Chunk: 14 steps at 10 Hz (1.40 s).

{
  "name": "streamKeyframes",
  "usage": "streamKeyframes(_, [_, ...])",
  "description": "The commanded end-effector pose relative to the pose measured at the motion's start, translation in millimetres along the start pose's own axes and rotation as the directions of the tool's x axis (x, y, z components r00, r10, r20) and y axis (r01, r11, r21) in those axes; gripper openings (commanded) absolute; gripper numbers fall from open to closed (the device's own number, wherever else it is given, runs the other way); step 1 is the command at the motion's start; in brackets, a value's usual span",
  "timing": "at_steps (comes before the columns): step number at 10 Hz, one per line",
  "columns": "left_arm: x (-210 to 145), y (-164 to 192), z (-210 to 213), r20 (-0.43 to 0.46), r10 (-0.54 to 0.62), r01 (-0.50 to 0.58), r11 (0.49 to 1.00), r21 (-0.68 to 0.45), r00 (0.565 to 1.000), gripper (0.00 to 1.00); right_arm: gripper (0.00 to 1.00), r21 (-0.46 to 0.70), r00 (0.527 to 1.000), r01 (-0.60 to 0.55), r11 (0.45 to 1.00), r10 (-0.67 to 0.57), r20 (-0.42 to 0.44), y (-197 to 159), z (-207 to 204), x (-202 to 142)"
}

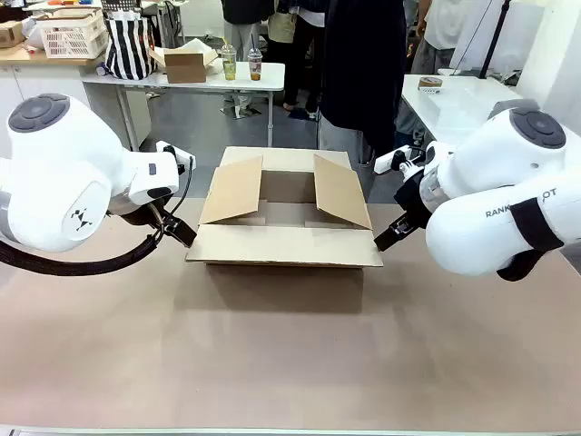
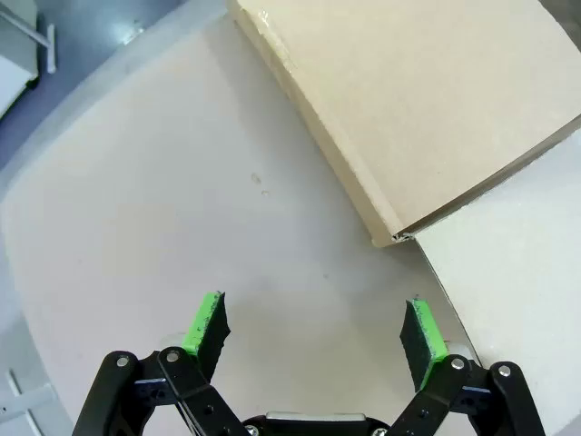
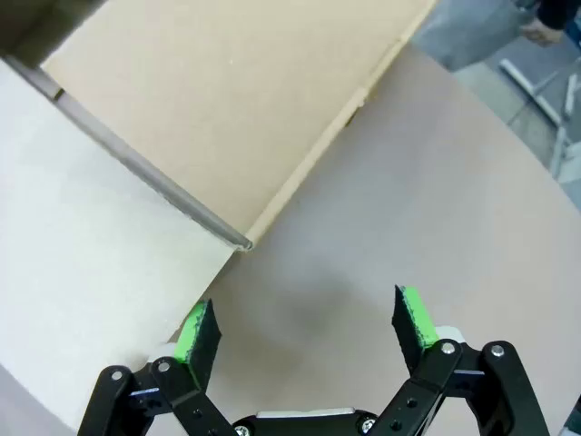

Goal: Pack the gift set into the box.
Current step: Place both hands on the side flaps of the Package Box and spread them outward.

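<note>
Two pairs of green pads point(image 2: 207, 320) stand spread wide with nothing between them: the left gripper point(image 2: 313, 322) hangs open over bare table point(image 1: 290, 363) just beside the near left corner of the box point(image 1: 286, 245), and the right gripper point(image 3: 304, 322) hangs open the same way at the near right corner. In the right wrist view one pad sits very close to the edge of the near flap point(image 3: 82, 272); we cannot tell whether it touches.

The box sits in the middle of the table between our two arms, top open. Its near flap is folded out towards us, and the two side flaps point(image 1: 234, 189) stand tilted.

We judge the corrugated card light and fairly stiff, though each flap will hinge at its crease and bend if pulled at the tip. A pinch on a flap edge close to the fold should hold best. Being light, the box may slide when pushed from one side, so we would steady it from both.
</note>
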<state>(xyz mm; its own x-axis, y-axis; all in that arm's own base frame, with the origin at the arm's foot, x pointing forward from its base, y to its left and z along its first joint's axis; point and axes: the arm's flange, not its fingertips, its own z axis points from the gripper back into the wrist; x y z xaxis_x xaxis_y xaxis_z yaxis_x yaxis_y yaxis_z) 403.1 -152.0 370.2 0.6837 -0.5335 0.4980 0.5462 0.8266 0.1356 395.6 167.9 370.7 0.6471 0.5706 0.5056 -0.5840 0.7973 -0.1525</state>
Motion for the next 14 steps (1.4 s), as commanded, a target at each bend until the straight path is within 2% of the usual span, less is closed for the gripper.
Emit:
streamKeyframes(1, [0, 0, 0, 0.000, 0.000, 0.000, 1.000, 0.000, 1.000, 1.00, 1.00, 0.000, 1.000, 0.000, 1.000, 0.000, 0.001, 0, 0, 0])
streamKeyframes(12, [0, 0, 0, 0.000, 0.000, 0.000, 1.000, 0.000, 1.000, 1.00, 1.00, 0.000, 1.000, -0.001, 1.000, 0.001, 0.000, 0, 0, 0])
streamKeyframes(13, [0, 0, 0, 0.000, 0.000, 0.000, 1.000, 0.000, 1.000, 1.00, 1.00, 0.056, 0.985, 0.127, 0.990, -0.119, -0.124, -18, 24, 11])
streamKeyframes(14, [10, 4, 32, -0.127, 0.004, -0.014, 0.997, -0.081, 0.992, 1.00, 1.00, 0.006, 0.963, 0.210, 0.978, -0.205, -0.176, -27, 56, 26])
